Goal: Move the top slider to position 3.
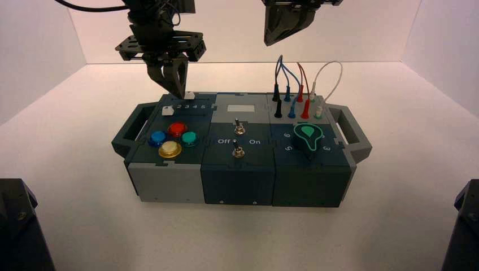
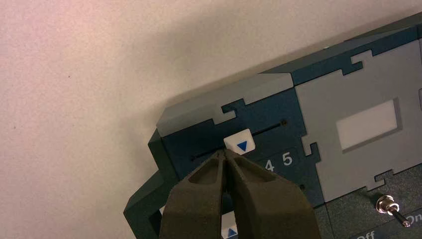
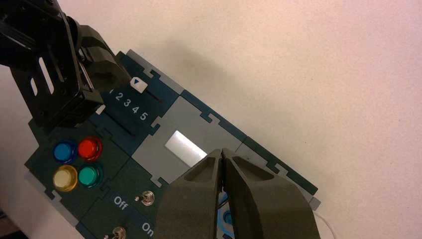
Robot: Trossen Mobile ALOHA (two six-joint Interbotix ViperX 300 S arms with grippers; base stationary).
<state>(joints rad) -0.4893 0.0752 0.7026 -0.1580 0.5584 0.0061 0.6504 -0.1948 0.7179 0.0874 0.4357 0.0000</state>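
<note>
The top slider [image 2: 240, 142] is a small white cube knob with a blue triangle, riding in a dark slot on the teal panel. It also shows in the high view [image 1: 190, 95] and the right wrist view [image 3: 139, 83]. My left gripper [image 2: 224, 154] is shut, its tips against the knob's side. In the left wrist view the fingers [image 2: 199, 199] hide the printed 3; the 4 and 5 show beside them. In the right wrist view the knob stands about level with position 3 [image 3: 127, 103]. My right gripper [image 1: 288, 25] hangs shut and empty, high above the box's back.
The twin white slider knob [image 1: 167, 110] sits nearer the front. Red, blue, green and yellow buttons [image 1: 173, 139] lie at the front left. Two toggle switches [image 1: 239, 129] are in the middle. The green dial [image 1: 308, 135] and plugged wires [image 1: 294, 96] are on the right.
</note>
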